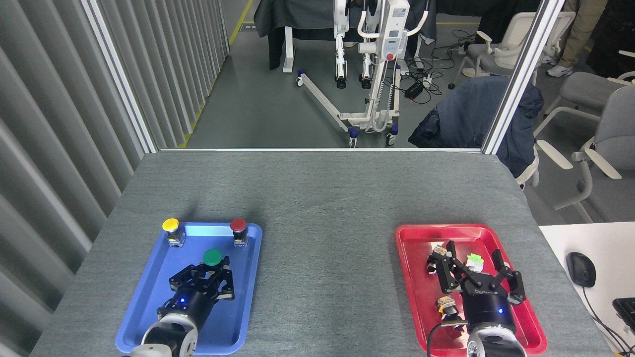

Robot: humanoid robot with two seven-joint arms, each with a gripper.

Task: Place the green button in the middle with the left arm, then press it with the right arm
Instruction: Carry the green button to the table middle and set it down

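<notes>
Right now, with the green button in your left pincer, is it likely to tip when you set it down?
Probably not. The green button carries a wide cap over a narrower base, but it stood upright in the tray earlier. It seems rigid and light, since the left pincer holds it at the base. The felt-like tabletop should limit sliding.

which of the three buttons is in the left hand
The green button, clamped in the left hand above the blue tray. The yellow button and red button stand free at the tray's far edge.

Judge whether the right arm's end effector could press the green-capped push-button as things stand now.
Probably not yet: the green-capped push-button is held in the left end effector over the blue plastic tray, far from the right end effector.
</notes>
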